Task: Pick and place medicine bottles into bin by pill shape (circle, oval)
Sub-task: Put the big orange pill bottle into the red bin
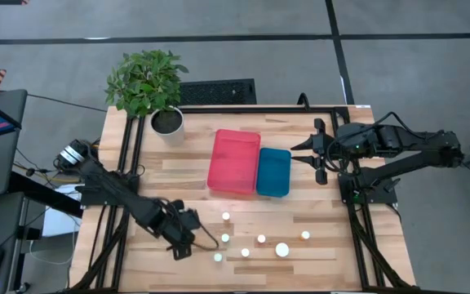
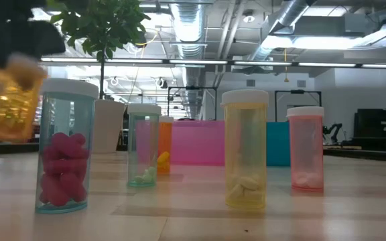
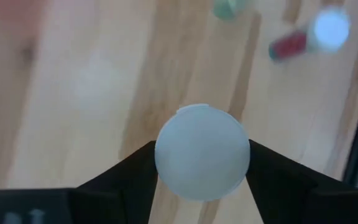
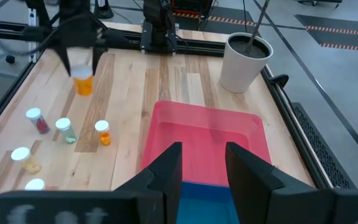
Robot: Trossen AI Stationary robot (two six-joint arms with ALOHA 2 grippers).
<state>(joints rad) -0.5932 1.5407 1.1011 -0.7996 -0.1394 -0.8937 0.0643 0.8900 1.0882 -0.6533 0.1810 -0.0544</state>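
Your left gripper (image 3: 202, 163) is pinching a white-capped amber bottle (image 4: 83, 79) by its sides, lifted clear of the desk (image 1: 300, 196) at its near-left part. Seven more bottles stand in a loose row beside it. Your right gripper (image 4: 202, 163) hangs spread beside the blue bin (image 1: 273, 171).

Looks like a robotics lab or industrial workspace. You've got exposed ceiling ducts (image 2: 293, 17), grey concrete floor (image 1: 219, 16) with marked lines, and a wooden table (image 1: 300, 253) on black metal framing.
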